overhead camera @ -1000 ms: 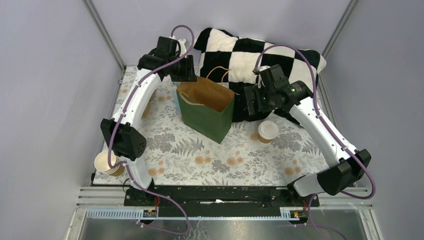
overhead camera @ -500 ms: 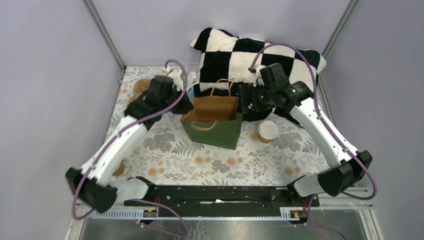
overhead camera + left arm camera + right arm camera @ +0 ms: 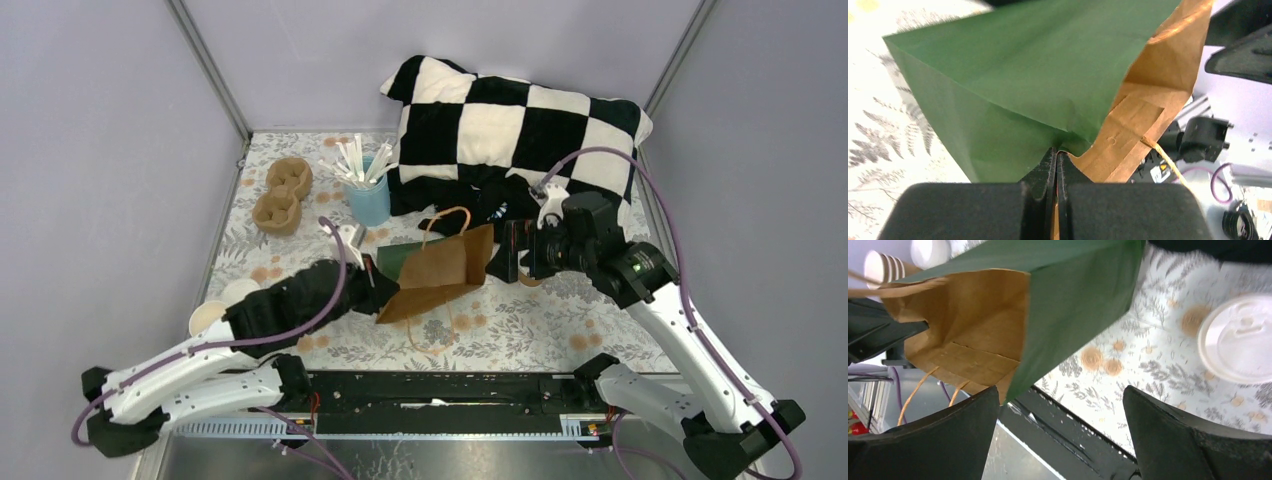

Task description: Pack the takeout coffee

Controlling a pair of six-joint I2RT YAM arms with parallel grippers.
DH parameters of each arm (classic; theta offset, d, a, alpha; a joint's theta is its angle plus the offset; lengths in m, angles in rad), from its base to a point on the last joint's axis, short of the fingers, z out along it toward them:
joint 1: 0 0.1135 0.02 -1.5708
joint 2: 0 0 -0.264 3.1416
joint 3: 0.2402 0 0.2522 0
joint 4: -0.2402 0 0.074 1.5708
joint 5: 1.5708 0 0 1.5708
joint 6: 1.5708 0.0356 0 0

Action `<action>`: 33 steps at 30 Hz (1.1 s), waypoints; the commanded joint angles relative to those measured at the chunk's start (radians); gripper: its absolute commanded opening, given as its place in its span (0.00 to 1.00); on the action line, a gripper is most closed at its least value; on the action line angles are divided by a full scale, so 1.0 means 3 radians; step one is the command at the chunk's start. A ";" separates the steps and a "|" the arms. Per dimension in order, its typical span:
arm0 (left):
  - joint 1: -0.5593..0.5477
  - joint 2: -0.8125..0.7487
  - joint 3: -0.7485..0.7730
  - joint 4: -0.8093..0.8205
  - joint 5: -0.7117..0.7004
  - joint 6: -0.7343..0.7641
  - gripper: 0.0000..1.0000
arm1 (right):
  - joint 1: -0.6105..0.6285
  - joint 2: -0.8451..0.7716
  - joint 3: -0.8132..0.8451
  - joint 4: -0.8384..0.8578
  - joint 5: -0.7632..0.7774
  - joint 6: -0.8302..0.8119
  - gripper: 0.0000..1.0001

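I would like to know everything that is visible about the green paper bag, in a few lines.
The paper bag is dark green outside and plain brown inside, with two thin twine handles. It is open and tilted over the flowered tablecloth, with its mouth facing the top camera. The left gripper is shut on its rim and pinches one wall. The right gripper is open at the opposite side; I cannot tell if it touches the bag. What shows of the inside holds nothing.
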 commanded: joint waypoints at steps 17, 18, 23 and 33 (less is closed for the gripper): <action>-0.0441 0.0689 0.1069 -0.0936 -0.1431 -0.0558 0.00 | 0.0045 0.0054 0.0195 -0.0165 0.0370 -0.0067 1.00; -0.0353 0.0791 0.1158 -0.0950 -0.1374 -0.0501 0.00 | 0.0045 0.0112 0.0235 -0.0135 0.0372 -0.0066 1.00; 0.0882 0.1037 0.1233 -0.0786 -0.0457 -0.0113 0.00 | 0.0047 0.0277 0.0318 0.0018 0.0393 -0.0094 1.00; 0.1353 0.1584 0.2455 -0.0955 -0.0422 0.0366 0.72 | 0.0045 0.0615 0.0624 0.0067 0.0587 -0.0571 1.00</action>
